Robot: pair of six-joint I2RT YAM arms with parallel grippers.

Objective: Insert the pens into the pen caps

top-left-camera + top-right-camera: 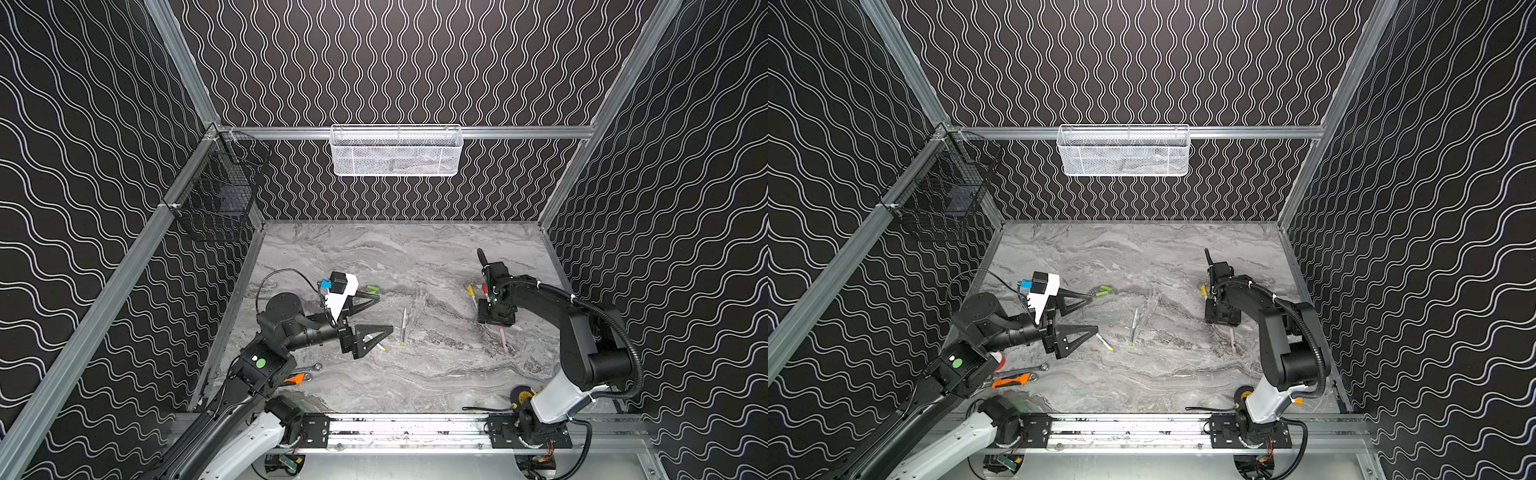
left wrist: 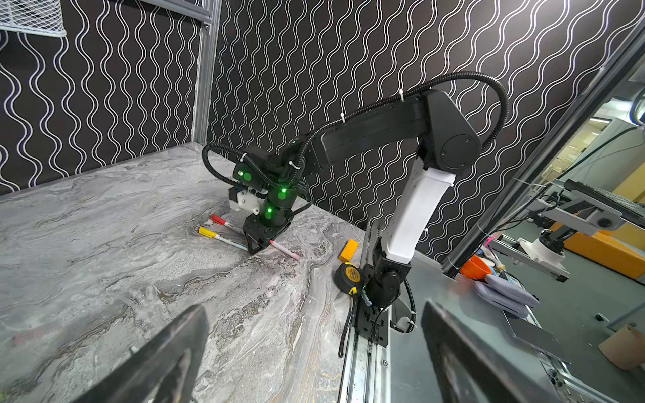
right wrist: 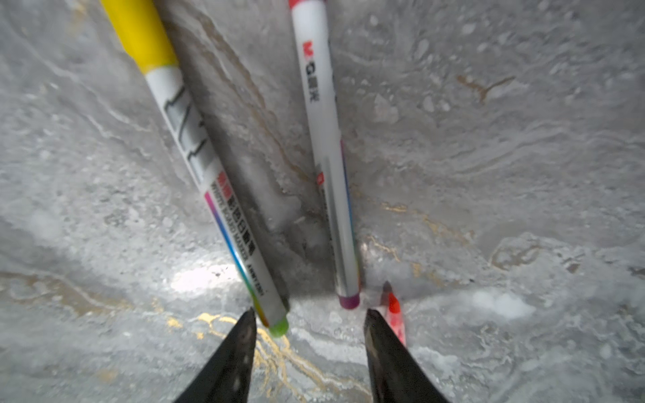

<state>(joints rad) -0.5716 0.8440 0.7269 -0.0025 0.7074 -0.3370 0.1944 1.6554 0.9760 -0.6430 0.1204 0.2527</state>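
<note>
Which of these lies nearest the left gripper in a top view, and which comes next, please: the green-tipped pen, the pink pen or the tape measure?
1. Green-tipped pen, in the middle, just right of the left gripper.
2. Pink pen, well to the right.
3. Tape measure, front right corner.

The table's [image 1: 395, 249] far half is free. Before the right hand [image 3: 310, 314] lie a yellow-capped pen [image 3: 195, 150] and a red-capped pen [image 3: 328, 146] (narrow gap between).

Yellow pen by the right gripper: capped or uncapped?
Capped: the yellow cap sits pushed onto one end of the pen, flush against its white barrel.
</note>
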